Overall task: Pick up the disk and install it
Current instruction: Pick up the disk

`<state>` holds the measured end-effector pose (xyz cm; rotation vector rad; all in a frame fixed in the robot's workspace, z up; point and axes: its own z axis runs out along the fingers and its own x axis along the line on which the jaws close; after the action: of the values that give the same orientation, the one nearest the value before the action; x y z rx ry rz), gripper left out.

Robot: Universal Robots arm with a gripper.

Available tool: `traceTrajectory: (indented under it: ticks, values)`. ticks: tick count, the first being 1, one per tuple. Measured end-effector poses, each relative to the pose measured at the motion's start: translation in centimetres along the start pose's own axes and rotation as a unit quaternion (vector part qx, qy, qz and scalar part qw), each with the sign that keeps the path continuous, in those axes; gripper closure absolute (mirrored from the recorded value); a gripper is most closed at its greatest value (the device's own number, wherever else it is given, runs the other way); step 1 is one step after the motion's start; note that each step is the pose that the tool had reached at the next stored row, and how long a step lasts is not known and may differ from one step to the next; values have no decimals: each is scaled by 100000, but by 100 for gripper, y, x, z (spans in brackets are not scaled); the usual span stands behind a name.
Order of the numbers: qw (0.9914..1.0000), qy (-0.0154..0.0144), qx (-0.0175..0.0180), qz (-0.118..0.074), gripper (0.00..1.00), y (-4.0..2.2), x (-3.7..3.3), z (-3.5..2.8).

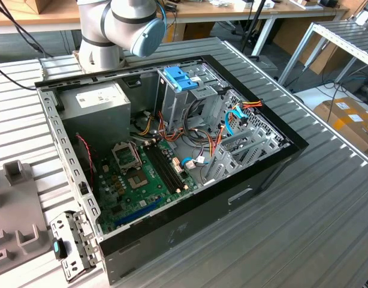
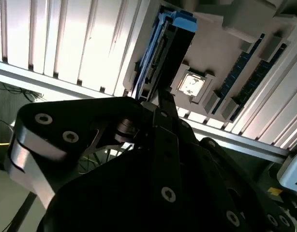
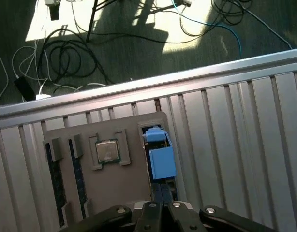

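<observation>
At the exterior view's left edge, a grey tray (image 1: 10, 210) lies on the ribbed metal worktop (image 1: 304, 228). Near it sits an open black computer case (image 1: 292, 143). Inside the case are a silver power supply (image 1: 97, 102) close to the arm's base and a green motherboard (image 1: 136, 180). Further toward the exterior view's right stands a tall metal drive cage (image 1: 202, 102) topped by a wide blue bracket (image 1: 179, 78). Orange and blue cables (image 1: 232, 117) trail past the cage. The robot arm (image 1: 124, 27) rises behind the case, and a cardboard box (image 1: 346, 117) sits on the floor at the exterior view's right.

In the first wrist view a grey tray (image 3: 122, 188) holds two dark memory sticks (image 3: 77, 174) and a square chip (image 3: 106, 151). In a slot at the tray's edge is the disk (image 3: 163, 162), standing on its thin edge with its bright blue frame toward the camera. The end effector (image 3: 162, 193) hangs directly over the disk and in line with it. In the second wrist view its dark tip overlaps the disk's near end. It is closed and is not holding the disk. Beyond the worktop's edge, loose cords (image 3: 66, 63) lie on the dark floor.
</observation>
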<state>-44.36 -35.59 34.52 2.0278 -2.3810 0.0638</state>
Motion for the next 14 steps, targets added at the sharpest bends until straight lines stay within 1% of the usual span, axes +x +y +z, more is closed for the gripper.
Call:
traceTrajectory:
  ticks: [2,3,8,11,14]
  values:
    - [99976,-45,79,-2179,89,-1,0,1]
    - [99966,-55,93,-2622,89,-2,0,1]
    - [99963,-61,102,-2724,89,-4,-2,1]
    - [99963,-56,100,-2717,89,-34,-11,3]
    - [99963,-62,106,-2726,89,-38,-32,8]
